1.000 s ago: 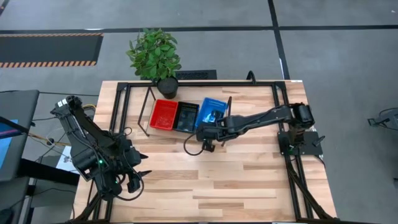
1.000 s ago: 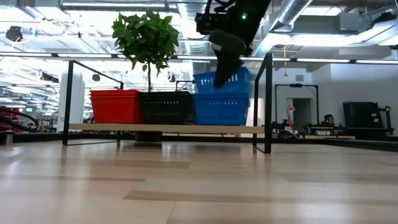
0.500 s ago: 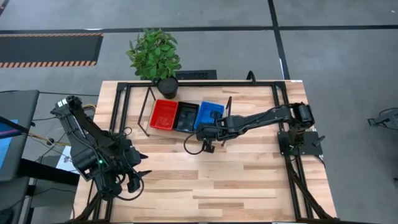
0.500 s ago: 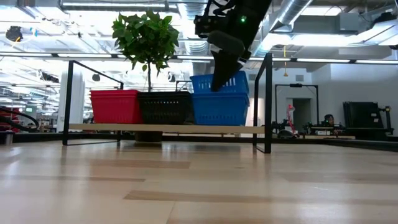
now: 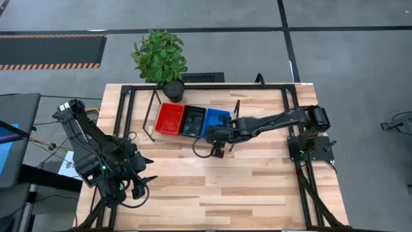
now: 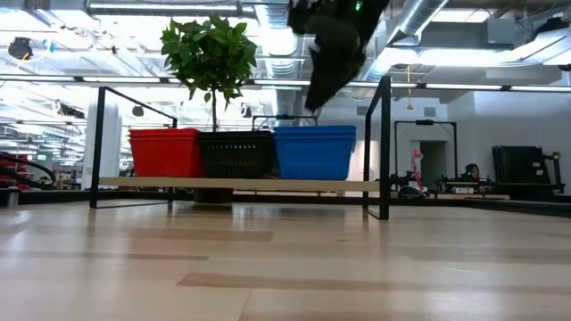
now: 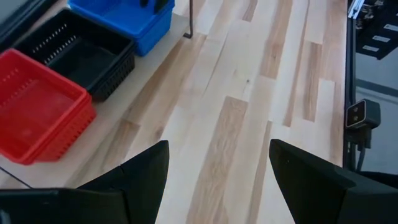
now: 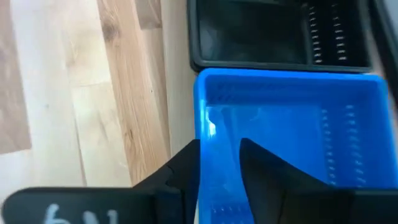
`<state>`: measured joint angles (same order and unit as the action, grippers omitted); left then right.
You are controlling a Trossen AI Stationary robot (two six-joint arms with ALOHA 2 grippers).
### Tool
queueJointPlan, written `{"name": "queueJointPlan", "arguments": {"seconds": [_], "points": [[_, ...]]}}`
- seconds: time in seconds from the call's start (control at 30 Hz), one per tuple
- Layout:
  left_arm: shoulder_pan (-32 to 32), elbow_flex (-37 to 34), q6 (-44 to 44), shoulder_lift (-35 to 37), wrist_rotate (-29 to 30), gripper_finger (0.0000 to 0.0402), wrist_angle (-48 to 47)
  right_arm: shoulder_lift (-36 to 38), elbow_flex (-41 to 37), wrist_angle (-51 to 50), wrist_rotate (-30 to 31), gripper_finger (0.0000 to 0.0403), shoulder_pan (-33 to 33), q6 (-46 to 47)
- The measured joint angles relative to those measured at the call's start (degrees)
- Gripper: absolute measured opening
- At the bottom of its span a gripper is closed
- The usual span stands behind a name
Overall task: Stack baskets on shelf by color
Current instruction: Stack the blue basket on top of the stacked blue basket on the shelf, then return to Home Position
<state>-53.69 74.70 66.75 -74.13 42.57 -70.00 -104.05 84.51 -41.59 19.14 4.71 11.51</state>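
Note:
On the shelf (image 6: 232,183) at the table's far side stand a red stack (image 5: 170,119), a black stack (image 5: 192,120) and a blue stack (image 5: 216,120), side by side and level. My right gripper (image 6: 314,100) hangs open just above the blue stack's (image 6: 314,152) near rim. In the right wrist view its fingers (image 8: 219,149) stand one outside and one inside the blue wall (image 8: 202,124), apart from it. My left gripper (image 7: 217,186) waits open over the table's near left part (image 5: 138,180).
A potted plant (image 5: 161,55) stands behind the shelf's left half. The shelf's black end frames (image 6: 384,147) rise on both sides of the baskets. Bare plank tabletop (image 5: 232,187) spreads from the shelf toward the near edge.
The top blue basket, held tilted above the blue stack a second ago, has dropped level into it. My right gripper has let go and is clear of its rim, shifting slightly toward the table's right. The left arm has kept still.

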Motion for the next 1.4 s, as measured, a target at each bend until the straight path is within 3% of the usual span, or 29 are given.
{"name": "queueJointPlan", "arguments": {"seconds": [0.27,0.5,0.57,0.7,0.83,0.97,1.2,1.4], "points": [[0.1,0.0,-2.0,0.0,1.0,0.0265,0.0,10.6,0.0,-0.2,0.1,0.0162,0.6,-0.3],[0.1,0.0,-2.0,0.0,-8.6,0.0265,0.5,23.6,0.0,-1.9,0.2,0.0164,5.4,3.3],[0.1,0.0,-4.5,0.0,-5.0,0.0265,0.5,26.7,0.0,-3.9,0.1,0.0162,7.2,6.1],[-0.2,0.0,-9.7,1.5,11.1,0.0265,-0.3,31.0,-0.9,-4.5,0.4,0.0160,11.1,4.8],[-0.9,-0.1,-10.4,8.1,17.4,0.0265,-2.8,37.6,-7.3,1.1,0.3,0.0163,13.6,3.4],[-3.4,-4.7,-10.8,17.9,18.3,0.0265,-0.3,46.6,-18.2,9.1,0.5,0.0164,14.6,4.3],[-5.5,-23.2,-12.7,37.1,17.1,0.0265,14.8,63.1,-41.3,30.4,0.6,0.0159,14.8,5.5],[-5.9,-38.7,-20.1,52.8,14.1,0.0265,30.6,72.8,-53.9,40.4,0.5,0.0163,14.8,8.3]]}}
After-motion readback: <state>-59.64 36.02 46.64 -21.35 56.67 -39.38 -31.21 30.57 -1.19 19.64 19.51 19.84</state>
